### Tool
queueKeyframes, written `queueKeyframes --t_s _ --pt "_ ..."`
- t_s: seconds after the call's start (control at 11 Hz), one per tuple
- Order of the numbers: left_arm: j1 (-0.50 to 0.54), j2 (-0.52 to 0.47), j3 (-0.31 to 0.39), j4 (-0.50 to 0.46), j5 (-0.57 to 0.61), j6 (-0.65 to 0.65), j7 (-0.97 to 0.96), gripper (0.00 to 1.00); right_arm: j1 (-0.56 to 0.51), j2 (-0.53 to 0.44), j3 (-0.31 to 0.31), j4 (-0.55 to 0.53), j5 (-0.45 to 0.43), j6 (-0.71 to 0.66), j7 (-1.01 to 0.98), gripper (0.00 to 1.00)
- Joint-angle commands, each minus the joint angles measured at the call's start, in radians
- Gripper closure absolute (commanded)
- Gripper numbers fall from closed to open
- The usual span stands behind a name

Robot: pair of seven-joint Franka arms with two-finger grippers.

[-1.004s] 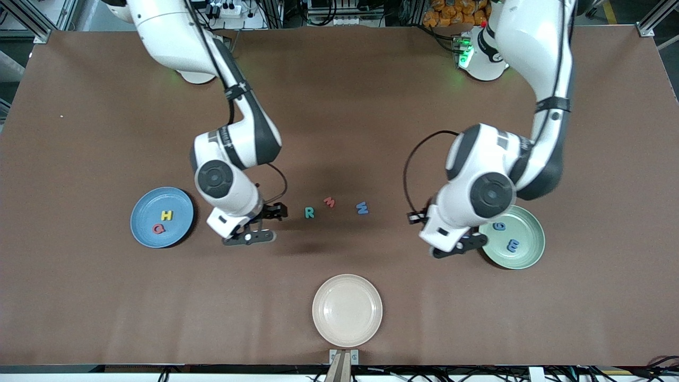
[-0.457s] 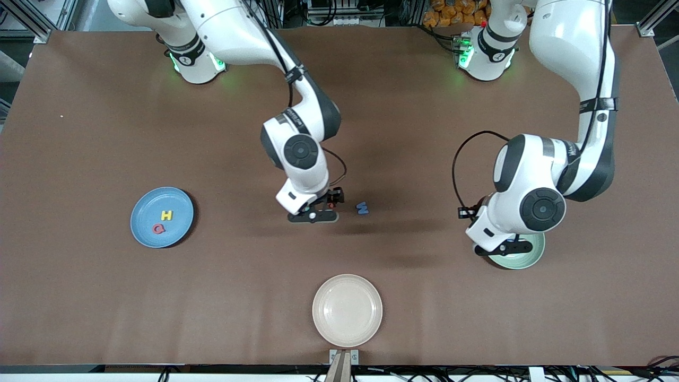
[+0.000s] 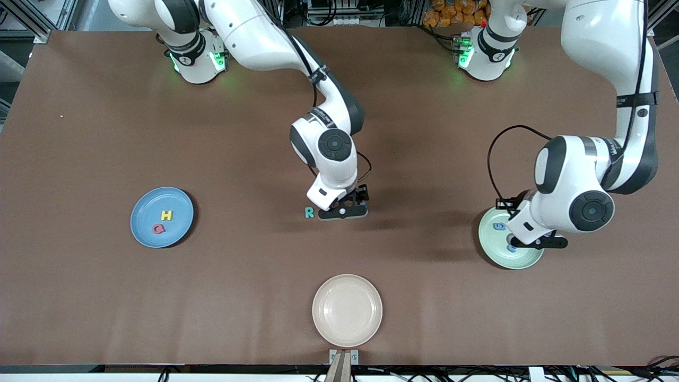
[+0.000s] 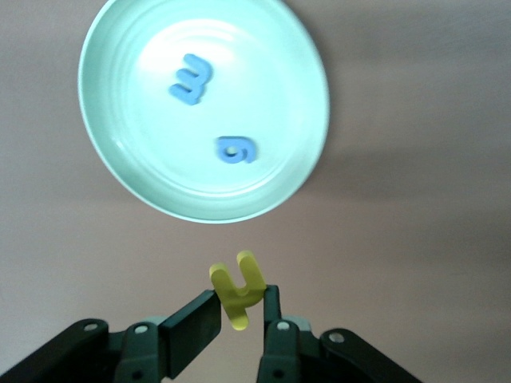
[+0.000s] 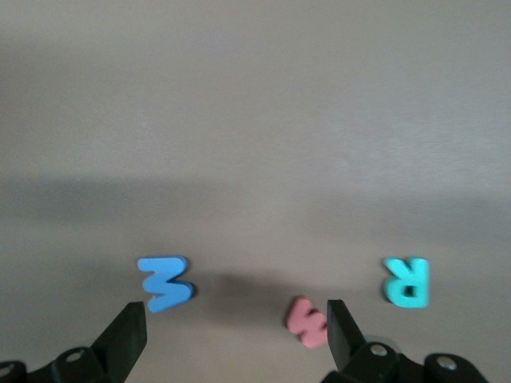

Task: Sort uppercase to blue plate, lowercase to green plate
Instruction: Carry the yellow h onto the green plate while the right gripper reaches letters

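**Yellow letter held above the green plate as two capitals wait at mid-table**

The left gripper (image 4: 239,315) hangs over the edge of the green plate (image 3: 490,249), which sits toward the left arm's end of the table, its fingers (image 4: 192,327) pinched on the yellow hooked letter (image 4: 237,289). Two lowercase pieces lie in the plate: the blue g (image 4: 236,149) and the blue m (image 4: 192,80), apart from each other on the plate's floor.

At mid-table the right gripper (image 5: 235,331) hovers low with its fingers (image 5: 128,339) spread wide and nothing between them. In the right wrist view the red m (image 5: 307,321) lies on the table just beside one fingertip, the blue W (image 5: 164,282) near the other, and the teal R (image 3: 309,213) lies outside the spread, toward the right arm's end of the table. In the front view only the R shows beside the gripper; the other two are hidden under the wrist.

Toward the right arm's end of the table sits the blue plate (image 3: 143,231), carrying the yellow H (image 3: 166,215) and the red-pink round letter (image 3: 158,228), close together. A cream-white plate (image 3: 347,329) stands at the table edge nearest the front camera, midway along it.
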Motion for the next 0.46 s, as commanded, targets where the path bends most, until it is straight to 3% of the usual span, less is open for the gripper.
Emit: queueKeyframes --t_s 0.0,0.18,0.37 --pt "0.015 -0.019 -0.011 -0.082 0.031 0.096 0.006 0.82 0.017 0.084 -0.017 0.103 0.008 0.008 0.032 0.00" --pt "0.021 0.006 -0.011 -0.089 0.057 0.162 0.006 0.78 0.042 0.117 -0.020 0.104 0.008 0.055 0.032 0.00" --pt "0.019 0.024 -0.008 -0.084 0.057 0.207 0.002 0.69 0.086 0.153 -0.064 0.118 0.011 0.071 0.040 0.00"
